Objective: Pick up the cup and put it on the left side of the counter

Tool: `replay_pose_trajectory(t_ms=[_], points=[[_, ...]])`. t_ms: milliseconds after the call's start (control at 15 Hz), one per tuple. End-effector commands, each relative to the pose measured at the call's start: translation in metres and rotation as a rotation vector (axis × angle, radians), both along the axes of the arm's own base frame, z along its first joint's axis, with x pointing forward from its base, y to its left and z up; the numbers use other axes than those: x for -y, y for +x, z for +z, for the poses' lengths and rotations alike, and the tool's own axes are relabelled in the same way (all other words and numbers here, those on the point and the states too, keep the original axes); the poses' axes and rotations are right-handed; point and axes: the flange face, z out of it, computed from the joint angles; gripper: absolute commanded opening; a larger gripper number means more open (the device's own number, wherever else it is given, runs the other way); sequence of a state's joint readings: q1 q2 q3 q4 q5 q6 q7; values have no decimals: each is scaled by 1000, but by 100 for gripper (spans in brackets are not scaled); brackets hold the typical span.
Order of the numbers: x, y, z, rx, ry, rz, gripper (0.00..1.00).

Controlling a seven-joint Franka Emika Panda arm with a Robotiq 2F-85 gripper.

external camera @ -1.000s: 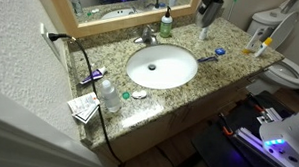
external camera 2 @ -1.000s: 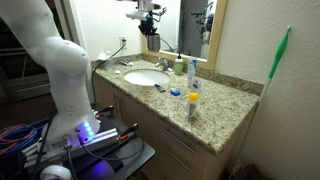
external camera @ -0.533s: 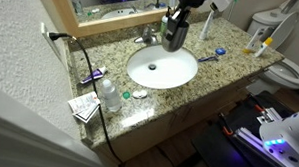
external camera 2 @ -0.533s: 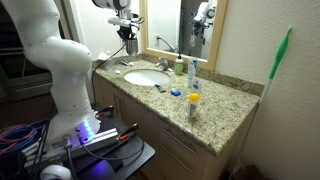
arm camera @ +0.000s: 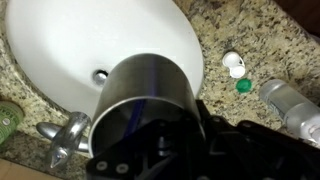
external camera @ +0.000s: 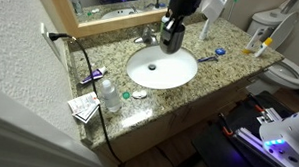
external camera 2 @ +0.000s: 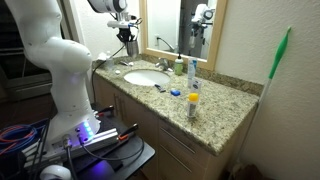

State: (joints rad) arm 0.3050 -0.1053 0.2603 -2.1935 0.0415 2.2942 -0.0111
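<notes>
Wrist view filled by the cup (arm camera: 150, 95), a dull grey tumbler clenched in the gripper (external camera: 172, 30), hanging in the air over the white basin (external camera: 150, 72), just beside the faucet (external camera: 146, 37). Not yet at the goal: left part of the counter (external camera: 98, 64) well apart, across the basin. Judged as mid-carry.

To finish well: hold height past the basin rim and the faucet, then travel left on a level line with the tumbler upright. Mind the crowding there: clear bottle (external camera: 109, 94) near the front edge, white cap (arm camera: 236, 68) and green cap (arm camera: 243, 86) just beside it, black cable (external camera: 85, 66) trailing across the granite. Aim for a bare patch of stone between cable and basin rim, probably toward the far side. Lower slowly and straight down to flat contact of the base with the stone. Release only then. Lift away vertically to avoid tipping the tumbler. Avoid any sideways drag near the bottle, light and likely easy to knock over. Grip depth on the tumbler hard to tell from these angles.
</notes>
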Motion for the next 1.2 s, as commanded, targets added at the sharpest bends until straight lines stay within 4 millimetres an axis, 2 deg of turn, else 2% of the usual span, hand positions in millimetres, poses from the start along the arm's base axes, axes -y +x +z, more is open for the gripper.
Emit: replay_pose_trajectory(t_ms=[0, 133, 200, 267, 400, 467, 600, 667, 800, 933, 1133], points=[[-63, 40, 2, 82, 3, 19, 2], [-84, 65, 11, 105, 56, -37, 2], [-67, 31, 6, 89, 18, -7, 2], [-74, 40, 6, 89, 31, -13, 8], [-74, 40, 0, 78, 26, -12, 8], [-73, 39, 0, 79, 24, -12, 2], [-67, 49, -27, -12, -10, -21, 2], [-71, 63, -45, -34, -24, -22, 2], [-83, 95, -65, -21, -23, -37, 2], [-96, 122, -71, 5, 9, -44, 2], [-117, 155, -68, 13, 76, -75, 2]])
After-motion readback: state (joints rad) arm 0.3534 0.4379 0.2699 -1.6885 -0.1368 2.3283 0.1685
